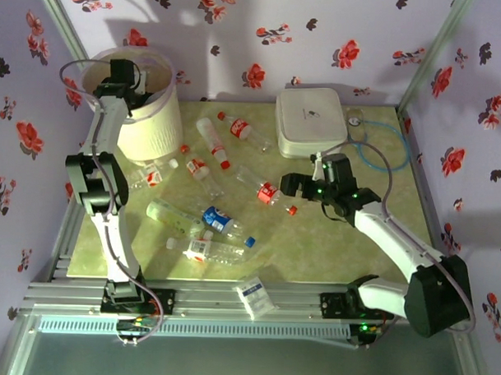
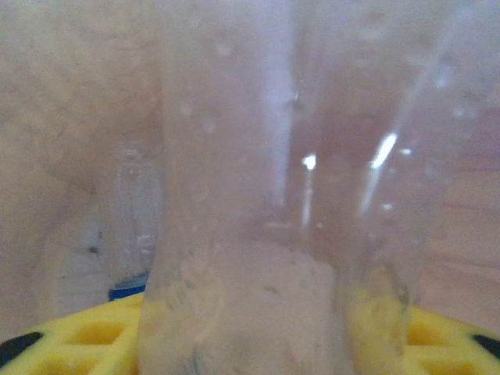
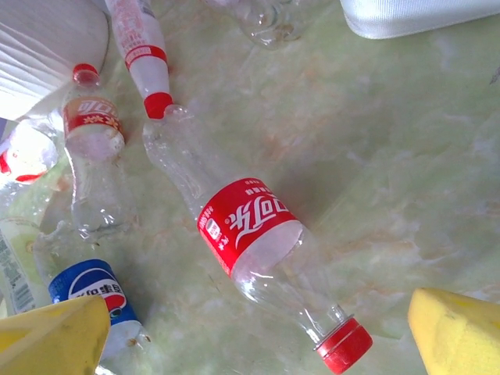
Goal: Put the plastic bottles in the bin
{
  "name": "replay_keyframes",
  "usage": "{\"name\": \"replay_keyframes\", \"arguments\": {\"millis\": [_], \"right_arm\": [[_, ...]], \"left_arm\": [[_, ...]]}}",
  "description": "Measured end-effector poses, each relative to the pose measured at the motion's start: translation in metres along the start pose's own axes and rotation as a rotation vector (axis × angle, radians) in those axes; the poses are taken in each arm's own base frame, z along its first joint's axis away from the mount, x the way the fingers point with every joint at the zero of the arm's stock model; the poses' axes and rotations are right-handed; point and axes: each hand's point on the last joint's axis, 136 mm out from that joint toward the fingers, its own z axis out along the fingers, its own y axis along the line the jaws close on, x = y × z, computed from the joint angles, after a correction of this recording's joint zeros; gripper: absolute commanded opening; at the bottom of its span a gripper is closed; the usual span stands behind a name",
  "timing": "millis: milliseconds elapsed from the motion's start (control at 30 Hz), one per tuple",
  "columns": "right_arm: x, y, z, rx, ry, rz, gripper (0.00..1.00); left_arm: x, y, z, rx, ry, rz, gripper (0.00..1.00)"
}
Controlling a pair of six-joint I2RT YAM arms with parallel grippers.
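Left gripper (image 2: 250, 348) is over the mouth of the bin (image 1: 149, 130), far left of the table (image 1: 339, 248), letting go of a clear bottle (image 2: 258, 195). The yellow pads (image 2: 70, 336) show on both sides of it. Its long axis runs straight out along the fingers; I can't tell which end is the cap from here. Right gripper (image 3: 258, 336) is spread wide, gripping nothing, hovering mid-table over the red-label bottle (image 3: 250, 226). That one lies flat between the yellow fingers (image 3: 457, 332) but apart from both. In the top view its axis is diagonal, red cap (image 1: 292, 210) pointing near-right, base far-left. The rest of the bottles lie flat, scattered left of centre. The blue-label bottle (image 1: 219, 218) runs the same diagonal, cap near-right. The greenish bottle (image 1: 171, 215) is just left of it, axis roughly left-right, cap end unclear. One more bottle with a red-white label (image 1: 209, 250) is nearest me, axis left-right. A white-labelled bottle (image 1: 211, 138) points its red cap toward the near side. A far bottle (image 1: 246, 132) has its cap pointing far-left. A couple more lie against the foot of the bin, too jumbled for me to read direction. White box (image 1: 310, 120) sits far right of centre, and a small packet (image 1: 255, 296) is on the near rail.
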Motion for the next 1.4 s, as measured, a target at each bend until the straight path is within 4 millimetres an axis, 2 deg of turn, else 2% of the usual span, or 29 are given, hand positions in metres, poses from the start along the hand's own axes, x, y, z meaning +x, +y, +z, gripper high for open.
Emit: {"name": "replay_keyframes", "arguments": {"millis": [133,167,400,533,633,733,833,900,1000,1067,1200,1300,1367,1400], "right_arm": [[0.013,-0.008,0.016,0.03,0.08,-0.012,0.98],[0.016,-0.009,0.019,0.036,0.098,-0.017,0.98],[0.038,-0.002,0.037,0.065,0.192,-0.094,0.98],[0.04,-0.001,0.049,0.108,0.223,-0.151,0.98],[0.039,-0.005,0.056,0.149,0.238,-0.184,0.98],[0.039,-0.009,0.061,0.179,0.243,-0.205,0.98],[0.043,-0.014,0.067,0.198,0.262,-0.215,0.98],[0.046,-0.016,0.074,0.205,0.279,-0.218,0.98],[0.051,-0.019,0.085,0.213,0.308,-0.225,0.98],[0.056,-0.022,0.092,0.223,0.33,-0.226,0.98],[0.065,-0.031,0.103,0.248,0.365,-0.222,0.96],[0.068,-0.034,0.107,0.254,0.373,-0.219,0.88],[0.069,-0.036,0.11,0.257,0.374,-0.215,0.84],[0.069,-0.037,0.111,0.265,0.373,-0.214,0.81]], "left_arm": [[-0.003,-0.001,-0.001,0.005,-0.015,0.011,0.95],[-0.003,-0.001,-0.002,0.007,-0.017,0.014,1.0],[0.0,-0.001,-0.007,0.003,-0.015,0.019,1.0],[0.001,0.001,-0.012,-0.008,-0.013,0.019,1.0],[-0.004,0.001,-0.026,-0.016,-0.03,0.02,1.0],[-0.017,-0.001,-0.057,-0.03,-0.086,0.024,1.0],[-0.034,-0.002,-0.101,-0.047,-0.168,0.028,1.0],[-0.045,-0.005,-0.137,-0.051,-0.237,0.031,1.0],[-0.057,-0.01,-0.185,-0.054,-0.332,0.034,1.0],[-0.061,-0.013,-0.21,-0.057,-0.379,0.034,1.0],[-0.062,-0.016,-0.244,-0.07,-0.436,0.038,1.0],[-0.057,-0.022,-0.26,-0.075,-0.456,0.038,1.0],[-0.049,-0.033,-0.269,-0.066,-0.464,0.043,1.0],[-0.042,-0.044,-0.275,-0.047,-0.47,0.056,1.0]]}}
